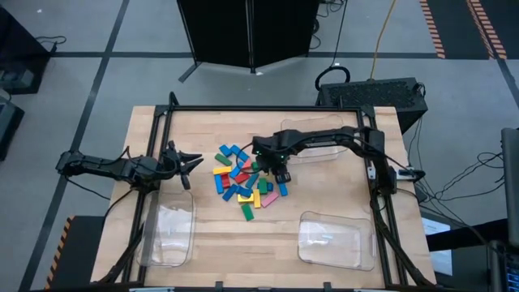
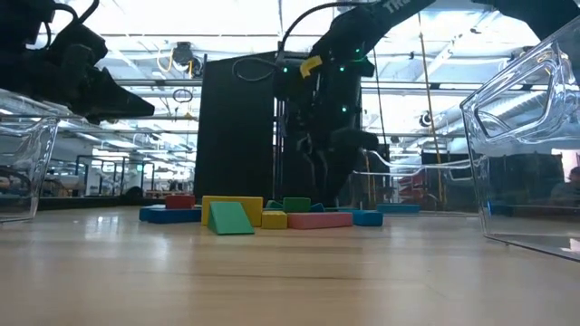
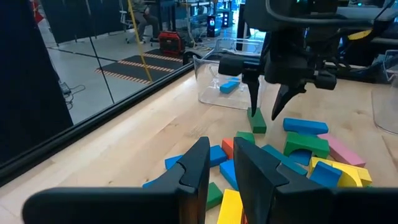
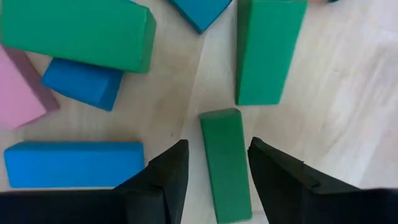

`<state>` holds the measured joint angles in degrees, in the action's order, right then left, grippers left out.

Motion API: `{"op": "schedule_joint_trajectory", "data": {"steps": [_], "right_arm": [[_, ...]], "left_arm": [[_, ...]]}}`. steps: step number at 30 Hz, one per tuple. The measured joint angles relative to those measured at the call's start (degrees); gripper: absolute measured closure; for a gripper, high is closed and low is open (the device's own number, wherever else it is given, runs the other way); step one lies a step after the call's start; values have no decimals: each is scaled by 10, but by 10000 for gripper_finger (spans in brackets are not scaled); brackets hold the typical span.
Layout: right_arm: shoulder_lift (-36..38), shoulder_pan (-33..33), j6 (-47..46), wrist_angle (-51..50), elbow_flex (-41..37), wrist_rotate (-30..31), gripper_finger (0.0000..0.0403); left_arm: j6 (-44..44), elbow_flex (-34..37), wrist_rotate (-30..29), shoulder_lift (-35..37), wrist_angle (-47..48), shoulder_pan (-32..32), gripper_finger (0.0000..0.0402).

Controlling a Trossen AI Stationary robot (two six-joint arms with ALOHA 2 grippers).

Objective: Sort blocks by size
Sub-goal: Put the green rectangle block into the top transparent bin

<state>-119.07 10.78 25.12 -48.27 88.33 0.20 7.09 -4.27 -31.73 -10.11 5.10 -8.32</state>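
Surface: wooden tabletop (image 1: pixel 332 211) on a grey floor, with clear trays (image 1: pixel 330 240) at your near corners and by the far right edge.
Blocks: the pile (image 1: pixel 243 180) lies at mid-table, bricks pointing every way.
Right arm: it reaches in from the right edge, wrist bent down so the right gripper (image 4: pixel 214 171) points straight at the tabletop at the pile's far right side.
Right gripper: you see its fingers (image 4: pixel 168 177) spread, straddling a small green block (image 4: pixel 225 163) without pinching it.
Green block: it lies flat, long axis running along the gap between the fingers.
Left arm: it stretches from the left edge, level above the tabletop, left gripper (image 3: pixel 219 163) aimed at the pile.
Left gripper: nearly pressed together, holding nothing.
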Motion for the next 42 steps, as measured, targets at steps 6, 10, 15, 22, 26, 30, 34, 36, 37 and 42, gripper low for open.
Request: {"op": "schedule_joint_trajectory", "data": {"steps": [6, 10, 15, 22, 26, 30, 34, 36, 37, 42], "right_arm": [[-19, 1, 13, 3, 0, 12, 243], [-29, 6, 20, -1, 0, 14, 243], [-30, 14, 25, -8, 0, 13, 243], [-30, 19, 25, -23, 0, 10, 290], [-31, 19, 26, -25, 0, 11, 340], [-31, 20, 28, -32, 0, 14, 360], [-25, 23, 28, -35, 0, 20, 348], [-21, 30, 27, -35, -1, 25, 346], [-16, 35, 26, -36, -1, 26, 346], [-6, 56, 22, -48, -1, 46, 349]], "left_arm": [[0, 0, 1, 0, 0, 0, 326], [0, 0, 1, 0, 0, 0, 326], [0, 0, 1, 0, 2, 0, 326], [0, 0, 1, 0, 2, 0, 326], [0, 0, 0, 0, 2, 0, 326], [0, 0, 0, 0, 2, 0, 326], [0, 0, 0, 0, 2, 0, 326], [0, 0, 0, 0, 2, 0, 326], [0, 0, 0, 0, 2, 0, 326], [0, 0, 0, 0, 4, 0, 326]]}}
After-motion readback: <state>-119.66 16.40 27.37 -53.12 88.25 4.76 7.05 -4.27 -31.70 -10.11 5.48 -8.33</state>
